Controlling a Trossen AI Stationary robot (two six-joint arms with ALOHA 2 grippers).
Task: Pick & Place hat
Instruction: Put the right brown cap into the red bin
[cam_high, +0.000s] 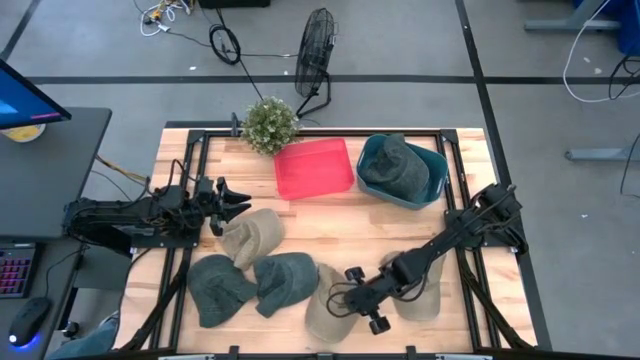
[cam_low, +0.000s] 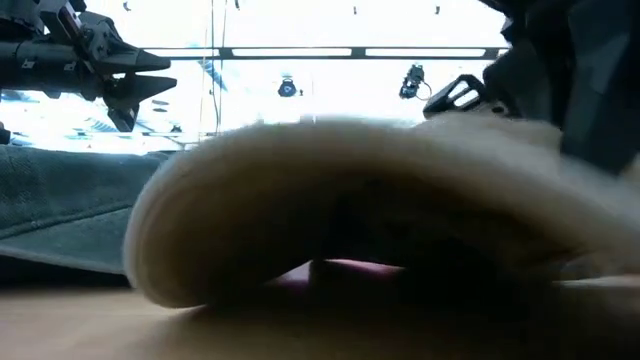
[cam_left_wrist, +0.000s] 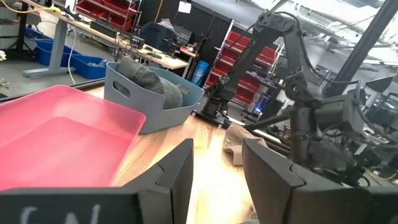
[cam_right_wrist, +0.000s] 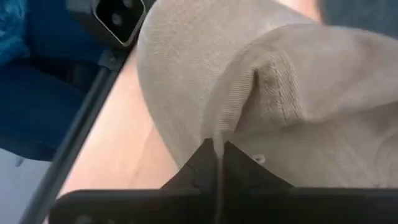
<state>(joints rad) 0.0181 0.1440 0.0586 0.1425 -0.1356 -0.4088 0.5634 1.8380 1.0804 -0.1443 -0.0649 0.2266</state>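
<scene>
No legible writing anywhere I look. Right tool (cam_right_wrist: 217, 163) pinched shut on beige hat (cam_right_wrist: 292, 93) at surface's front edge — low cam mostly blocked by it. Left tool (cam_high: 235, 203) open, idle at left.

I counted three beige hats (cam_high: 252, 236) (cam_high: 322, 312) (cam_high: 420, 298) and two grey-green hats (cam_high: 217, 288) (cam_high: 287, 282) loose on the table (cam_high: 330, 215), a sixth hat (cam_high: 393, 164) in one blue bin (cam_high: 432, 183), and one red tray (cam_high: 314, 167).
</scene>
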